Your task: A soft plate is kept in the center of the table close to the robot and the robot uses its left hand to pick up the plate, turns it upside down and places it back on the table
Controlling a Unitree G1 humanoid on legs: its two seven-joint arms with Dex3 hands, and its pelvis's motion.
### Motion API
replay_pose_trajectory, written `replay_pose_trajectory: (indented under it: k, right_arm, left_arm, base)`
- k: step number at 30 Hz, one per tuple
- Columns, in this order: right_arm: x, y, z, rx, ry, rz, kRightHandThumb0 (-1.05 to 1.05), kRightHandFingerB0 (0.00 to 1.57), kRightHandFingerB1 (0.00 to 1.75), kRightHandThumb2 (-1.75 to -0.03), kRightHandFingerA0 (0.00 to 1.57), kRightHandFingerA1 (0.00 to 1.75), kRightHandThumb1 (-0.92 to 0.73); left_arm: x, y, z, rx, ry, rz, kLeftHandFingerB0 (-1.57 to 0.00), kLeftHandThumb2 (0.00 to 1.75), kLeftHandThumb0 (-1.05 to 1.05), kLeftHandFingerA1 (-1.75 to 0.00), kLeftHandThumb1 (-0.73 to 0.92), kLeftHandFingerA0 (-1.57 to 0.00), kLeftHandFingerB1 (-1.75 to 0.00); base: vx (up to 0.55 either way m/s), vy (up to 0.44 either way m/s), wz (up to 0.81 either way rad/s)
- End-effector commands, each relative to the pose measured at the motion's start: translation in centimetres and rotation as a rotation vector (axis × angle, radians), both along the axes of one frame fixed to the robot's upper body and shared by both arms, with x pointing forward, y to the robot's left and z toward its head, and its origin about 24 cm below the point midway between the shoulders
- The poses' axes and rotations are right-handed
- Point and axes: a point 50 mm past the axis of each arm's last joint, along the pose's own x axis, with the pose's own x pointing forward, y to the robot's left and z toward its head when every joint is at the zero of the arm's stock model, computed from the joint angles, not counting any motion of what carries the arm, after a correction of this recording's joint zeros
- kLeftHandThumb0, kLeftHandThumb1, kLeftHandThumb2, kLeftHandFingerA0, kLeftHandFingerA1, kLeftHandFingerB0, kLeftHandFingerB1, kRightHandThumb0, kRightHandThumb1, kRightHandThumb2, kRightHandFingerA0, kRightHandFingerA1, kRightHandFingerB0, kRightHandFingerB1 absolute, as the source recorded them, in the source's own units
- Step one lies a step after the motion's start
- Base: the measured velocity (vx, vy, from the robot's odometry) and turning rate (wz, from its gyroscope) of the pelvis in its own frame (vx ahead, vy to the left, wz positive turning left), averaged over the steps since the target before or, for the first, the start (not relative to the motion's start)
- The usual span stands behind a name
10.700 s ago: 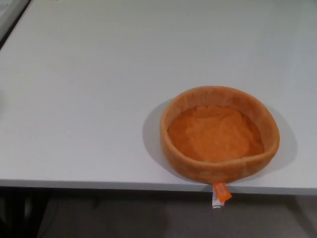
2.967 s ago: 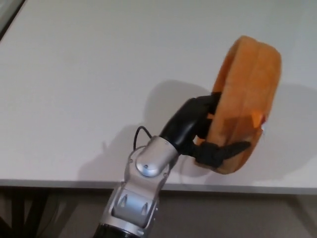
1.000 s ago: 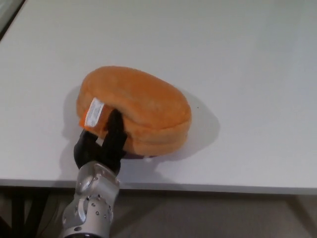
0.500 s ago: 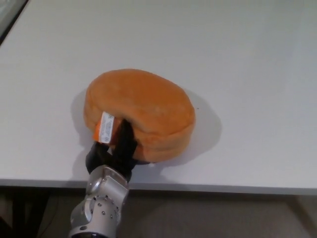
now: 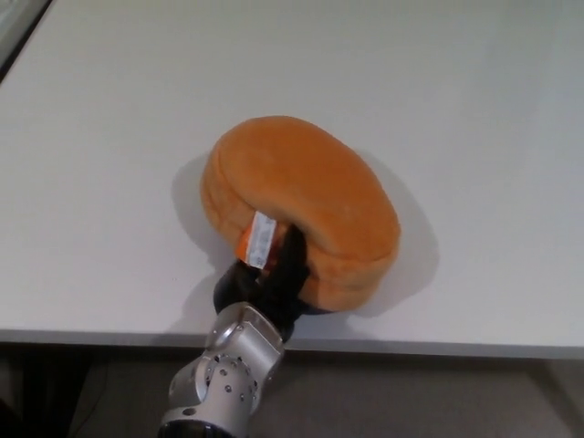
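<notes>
The black left hand (image 5: pixel 270 279) pinches the near rim of the upside-down soft orange plush plate (image 5: pixel 306 205) on the white table (image 5: pixel 109 137).

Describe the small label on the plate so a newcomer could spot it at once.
Start at the white table and find the orange soft plate, bottom side up near the front edge. On its near rim, just above the black left hand gripping it, sits the tag. It is the only white patch on the orange plush, with an orange strip beside it.
</notes>
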Motion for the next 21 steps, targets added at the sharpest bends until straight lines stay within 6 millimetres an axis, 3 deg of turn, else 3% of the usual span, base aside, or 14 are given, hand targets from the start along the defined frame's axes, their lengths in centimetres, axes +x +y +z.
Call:
replay_pose_trajectory:
  k: [1, 3, 4, 6, 8, 9, 10, 12, 13, 14, 15, 19, 20, 21]
  right_arm:
    - [0.5, -0.9, 0.3, -0.007, -0.011, 0.038, -0.64, 0.30, 0.30, -0.66, 0.50, 0.43, -0.83]
    - [0.5, -0.9, 0.4, -0.012, -0.010, 0.039, -0.65, 0.30, 0.30, -0.66, 0.51, 0.43, -0.83]
    - [0.5, -0.9, 0.4, -0.011, -0.008, 0.040, -0.66, 0.30, 0.30, -0.66, 0.49, 0.44, -0.83]
    - [0.4, -0.8, 0.6, -0.018, -0.003, 0.039, -0.66, 0.30, 0.31, -0.66, 0.49, 0.45, -0.83]
    - [0.3, -0.7, 0.7, -0.020, -0.001, 0.035, -0.65, 0.29, 0.31, -0.66, 0.52, 0.45, -0.82]
    - [0.3, -0.7, 0.7, -0.016, -0.001, 0.032, -0.65, 0.29, 0.31, -0.66, 0.52, 0.45, -0.82]
    - [0.3, -0.7, 0.8, -0.025, -0.007, 0.036, -0.65, 0.29, 0.31, -0.66, 0.53, 0.46, -0.83]
    - [0.3, -0.7, 0.8, -0.024, -0.003, 0.037, -0.65, 0.29, 0.32, -0.66, 0.54, 0.47, -0.83]
    - [0.3, -0.7, 0.8, -0.026, 0.002, 0.040, -0.65, 0.28, 0.32, -0.66, 0.52, 0.47, -0.83]
    - [0.3, -0.7, 0.8, -0.028, 0.003, 0.043, -0.66, 0.27, 0.32, -0.66, 0.51, 0.47, -0.83]
    - [0.3, -0.7, 0.8, -0.030, 0.003, 0.045, -0.71, 0.20, 0.46, -1.01, 0.45, 0.58, -0.70]
    - [0.2, -0.7, 0.8, -0.030, 0.002, 0.049, -0.64, 0.26, 0.32, -0.66, 0.51, 0.47, -0.83]
    - [0.2, -0.7, 0.8, -0.040, -0.002, 0.049, -0.66, 0.30, 0.31, -0.66, 0.55, 0.44, -0.84]
    - [0.2, -0.7, 0.8, -0.040, -0.002, 0.048, -0.65, 0.32, 0.31, -0.66, 0.55, 0.44, -0.83]
  left_arm:
    - [-9.7, -13.9, -2.4, -0.298, 0.464, -0.336, -0.36, 0.91, -0.46, -1.46, 0.58, -1.26, -0.67]
    - [-9.7, -13.9, -2.3, -0.304, 0.467, -0.325, -0.37, 0.91, -0.43, -1.43, 0.54, -1.24, -0.66]
    - [-9.6, -13.8, -2.3, -0.303, 0.469, -0.318, -0.36, 0.61, -0.29, -1.75, 0.72, -0.98, -0.56]
    - [-9.6, -13.7, -2.3, -0.305, 0.448, -0.305, -0.67, 0.90, -0.49, -1.47, 0.54, -1.21, -1.16]
    - [-9.6, -13.7, -2.3, -0.333, 0.448, -0.279, -0.79, 0.90, -0.53, -1.48, 0.55, -1.21, -1.25]
    - [-9.6, -13.6, -2.3, -0.349, 0.447, -0.266, -0.79, 0.90, -0.53, -1.48, 0.55, -1.21, -1.25]
    - [-9.6, -13.5, -2.2, -0.363, 0.421, -0.251, -0.49, 0.60, -0.44, -1.75, 0.74, -0.89, -1.75]
    - [-9.6, -13.5, -2.2, -0.367, 0.365, -0.294, -0.44, 0.62, -0.53, -1.75, 0.78, -0.81, -1.63]
    - [-9.6, -13.3, -2.2, -0.383, 0.319, -0.333, -0.45, 1.10, -0.64, -1.11, 0.68, -0.65, -0.88]
    - [-9.5, -13.2, -2.2, -0.398, 0.306, -0.340, -0.26, 0.68, -0.75, -1.27, 0.80, -0.48, -0.81]
    - [-9.4, -13.2, -2.0, -0.410, 0.299, -0.338, -0.19, 1.06, -0.85, -0.87, 0.73, -0.47, -0.52]
    - [-9.0, -13.0, -1.3, -0.462, 0.249, -0.372, -0.06, 0.69, -0.89, -0.58, 0.92, -0.31, -0.30]
    - [-8.7, -12.9, -1.0, -0.472, 0.206, -0.396, 0.00, 1.19, -1.04, -0.29, 0.80, -0.17, 0.00]
    - [-8.5, -12.8, -0.8, -0.479, 0.179, -0.410, 0.00, 1.21, -1.05, -0.14, 0.79, -0.02, 0.00]
  base:
    - [0.00, 0.000, 0.00]
    - [0.00, 0.000, 0.00]
    - [0.00, 0.000, 0.00]
    - [0.00, 0.000, 0.00]
    - [0.00, 0.000, 0.00]
    - [0.00, 0.000, 0.00]
    - [0.00, 0.000, 0.00]
    - [0.00, 0.000, 0.00]
    - [0.00, 0.000, 0.00]
    - [0.00, 0.000, 0.00]
    - [0.00, 0.000, 0.00]
    - [0.00, 0.000, 0.00]
    - [0.00, 0.000, 0.00]
    - [0.00, 0.000, 0.00]
